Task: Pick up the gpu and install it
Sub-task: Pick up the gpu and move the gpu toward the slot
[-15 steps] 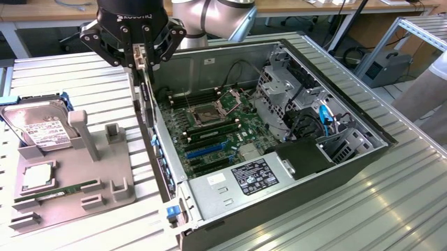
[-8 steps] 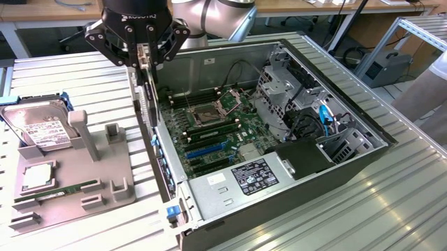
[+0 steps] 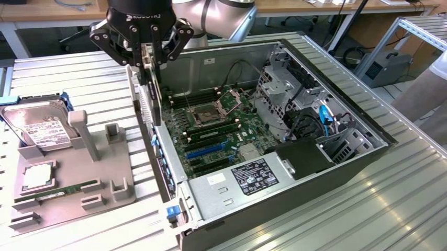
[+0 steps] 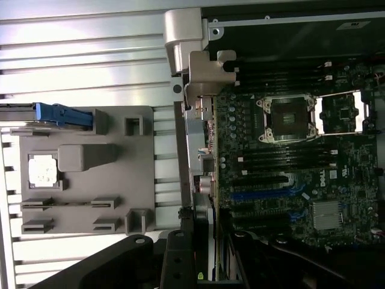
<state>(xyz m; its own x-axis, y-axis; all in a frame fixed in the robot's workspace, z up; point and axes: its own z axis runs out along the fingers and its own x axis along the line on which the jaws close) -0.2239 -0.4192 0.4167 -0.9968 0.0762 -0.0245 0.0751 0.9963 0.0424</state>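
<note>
On the exterior view's left, the grey fixture tray [image 3: 66,154] holds the hard drive [image 3: 38,125] and the RAM stick [image 3: 59,192], both well apart from the work. Just right of the tray, the gripper [image 3: 148,61] hangs over the left wall of the PC case [image 3: 328,68]. Its jaws are mostly closed, clamped on the upper end of the gpu [image 3: 155,97]. The card hangs straight down below the fingers, edge-on and clear of the fixture. In the wrist view its silver end bracket [image 4: 201,141] runs along the edge of the motherboard [image 3: 209,130].

Step judged: pick done, carry to install under way, card not seated. The blue slots [image 3: 206,149] lie further right on the board, near the card but apart from it. Seating calls for the card's bottom edge lined up over a slot, the bracket against the case wall, then a straight push down.
</note>
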